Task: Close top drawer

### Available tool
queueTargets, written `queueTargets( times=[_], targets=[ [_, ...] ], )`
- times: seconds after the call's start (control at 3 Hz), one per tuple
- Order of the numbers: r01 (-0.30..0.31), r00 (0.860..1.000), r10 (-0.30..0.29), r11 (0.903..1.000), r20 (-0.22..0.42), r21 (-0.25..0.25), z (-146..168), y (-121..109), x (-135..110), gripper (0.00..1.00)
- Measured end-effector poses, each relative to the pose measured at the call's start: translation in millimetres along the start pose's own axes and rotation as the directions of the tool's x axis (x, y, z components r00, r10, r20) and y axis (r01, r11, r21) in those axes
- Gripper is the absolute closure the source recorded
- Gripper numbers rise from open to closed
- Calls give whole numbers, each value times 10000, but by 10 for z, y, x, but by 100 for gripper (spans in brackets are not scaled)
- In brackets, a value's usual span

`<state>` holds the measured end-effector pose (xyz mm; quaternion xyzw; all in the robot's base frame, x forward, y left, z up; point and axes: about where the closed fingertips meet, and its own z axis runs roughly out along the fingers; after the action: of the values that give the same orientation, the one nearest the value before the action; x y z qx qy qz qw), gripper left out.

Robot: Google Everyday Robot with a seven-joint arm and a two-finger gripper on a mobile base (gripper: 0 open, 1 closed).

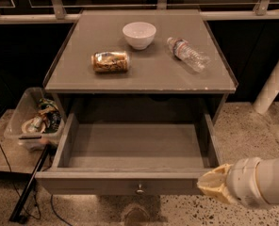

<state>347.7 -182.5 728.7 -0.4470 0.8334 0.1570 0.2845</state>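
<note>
Top drawer (135, 147) is sitting pulled pretty much all the way out of the desk (144, 76), nothing lying inside it afaict, w/ its flat front panel facing the camera and the little round knob (140, 189) sitting dead centre. The gripper (211, 185) is hanging at the right end of that front panel, low down on the right side of the view. Its fingers are looking pinched together w/ nothing between them, and I can't tell if it's actually touching the panel or just sitting in front of it. So imo the push is only just getting going, and the drawer isn't closed at all yet. Tip for doing this well: pushing from the far right corner is probs going to be skewing the drawer in its runners, so sliding in toward the knob and pressing flat on the panel, straight back, nice and steady, is the safer bet. Up top there's a white bowl (139, 35), a can (110, 61) lying on its side and a plastic bottle (188, 54) also lying down, so slamming is risking them rolling. Clear bin (33, 119) of junk is sitting on the floor to the left, well out of the way.
</note>
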Motion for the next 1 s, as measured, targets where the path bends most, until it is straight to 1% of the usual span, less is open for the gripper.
queueTargets(
  times=[0.33,0.67,1.0],
  targets=[
    [931,9955,-936,9950,135,375,428,157,122,100],
    [931,9955,-937,9949,135,375,428,157,122,100],
    [1082,9941,-1081,9933,-28,411,538,185,92,100]
  ],
)
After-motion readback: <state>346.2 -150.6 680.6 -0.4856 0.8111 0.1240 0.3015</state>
